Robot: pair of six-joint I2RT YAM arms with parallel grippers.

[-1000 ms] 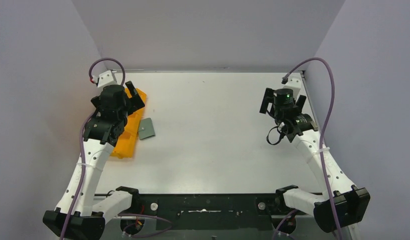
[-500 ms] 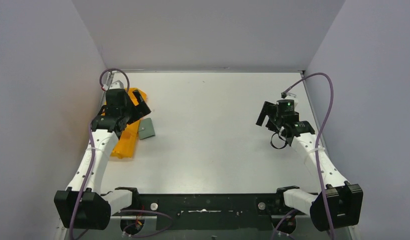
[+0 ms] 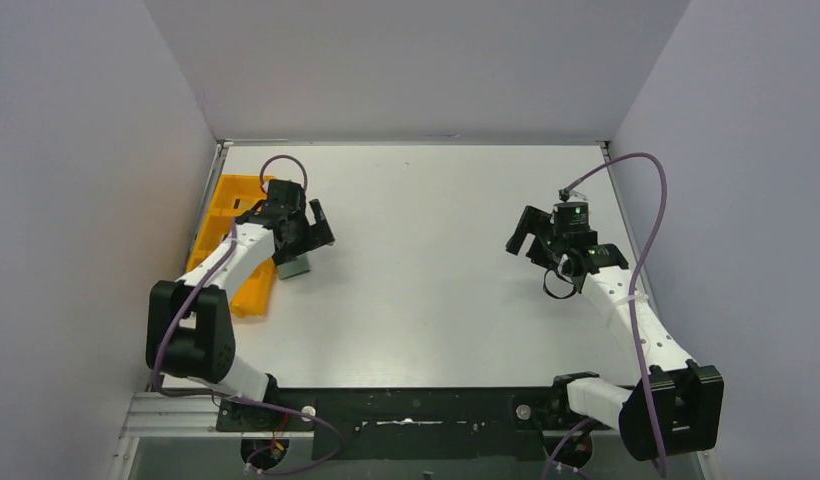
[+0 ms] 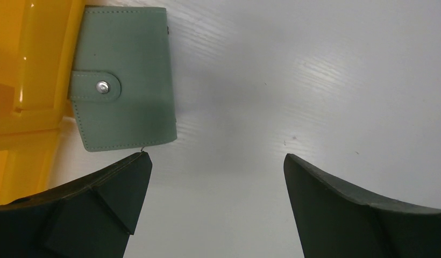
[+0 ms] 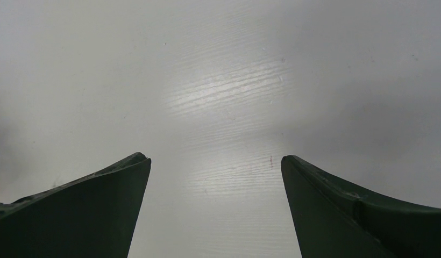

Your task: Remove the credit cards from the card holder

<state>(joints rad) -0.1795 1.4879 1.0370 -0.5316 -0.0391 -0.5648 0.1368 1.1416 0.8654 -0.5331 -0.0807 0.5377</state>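
Wallet (image 4: 124, 75), flat, grey-green, snap tab fastened, lies closed on the white table (image 3: 426, 260), its tab edge against the orange plastic tray (image 4: 25, 64). I note my left gripper (image 4: 215, 158) spread wide and empty, just beside the wallet on the side away from the tray. The right gripper (image 5: 215, 158) is equally spread and empty, well apart from the tray.

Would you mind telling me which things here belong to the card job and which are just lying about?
For the job:
card holder, snapped shut
left gripper, open, close by

Lying about:
orange tray, beside the holder
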